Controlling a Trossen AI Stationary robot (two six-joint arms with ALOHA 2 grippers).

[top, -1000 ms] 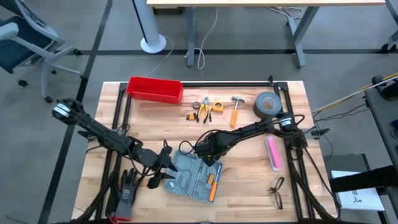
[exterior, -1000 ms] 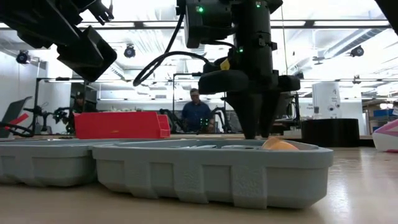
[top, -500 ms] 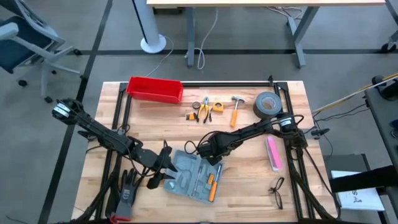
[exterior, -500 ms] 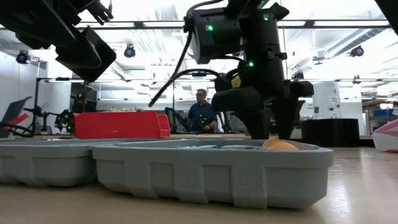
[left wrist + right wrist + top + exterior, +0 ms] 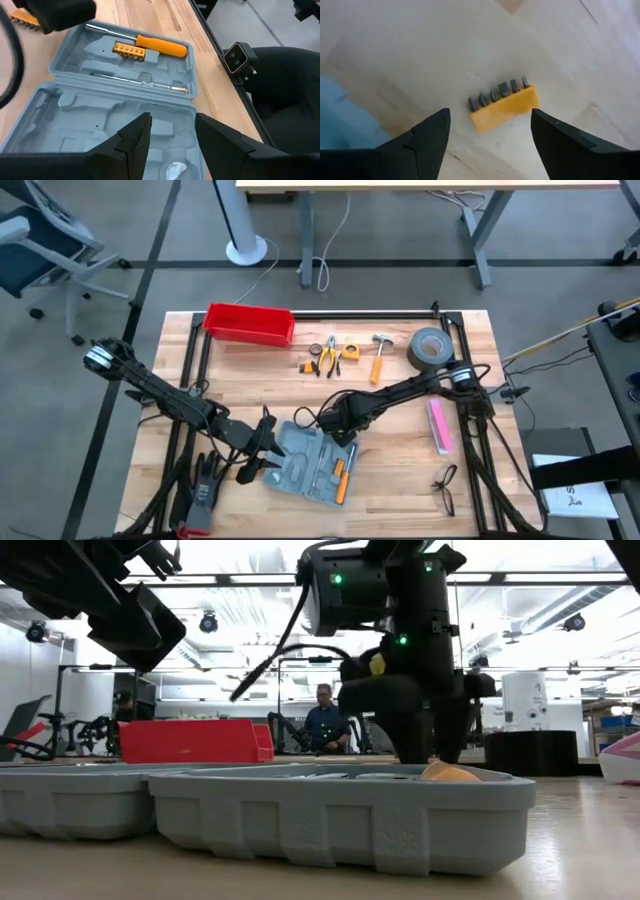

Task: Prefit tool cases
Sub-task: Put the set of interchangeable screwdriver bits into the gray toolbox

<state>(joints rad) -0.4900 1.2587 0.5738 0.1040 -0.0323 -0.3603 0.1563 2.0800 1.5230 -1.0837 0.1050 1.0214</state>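
red bin (image 5: 249, 323) table rear-left | tape roll (image 5: 430, 347) rear-right | hammer (image 5: 380, 356) beside it | pink block (image 5: 439, 426) right

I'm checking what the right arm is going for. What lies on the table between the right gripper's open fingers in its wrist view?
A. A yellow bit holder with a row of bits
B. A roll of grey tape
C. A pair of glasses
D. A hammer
A: the right wrist view shows the yellow bit holder with its row of bits on bare wood, framed by the open right gripper.
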